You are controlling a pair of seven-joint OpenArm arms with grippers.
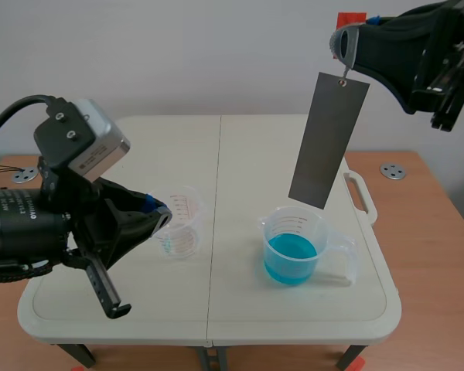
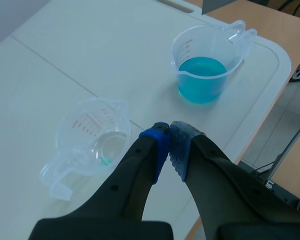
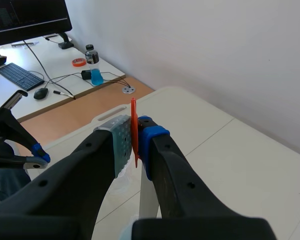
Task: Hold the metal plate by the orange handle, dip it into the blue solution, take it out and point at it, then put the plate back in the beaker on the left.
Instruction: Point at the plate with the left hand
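Hanging above beaker (image 1: 281, 225) of blue solution (image 1: 291, 258): metal plate (image 1: 329, 139), handle (image 3: 134, 122) clamped by right fingers (image 3: 151, 139); left fingers (image 2: 157, 146) closed.

Black left arm (image 1: 31, 224), grey camera box (image 1: 83, 141), blue-padded left tool (image 2: 169, 132)

orange handle (image 1: 351, 18): mostly hidden behind right gripper (image 1: 345, 42), upper right of scene view
metal plate (image 2: 219, 5), left wrist view: only a corner in frame

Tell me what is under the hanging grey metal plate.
The clear plastic beaker of blue solution stands below the grey metal plate, whose lower edge is clear of the liquid. The plate hides table behind it.
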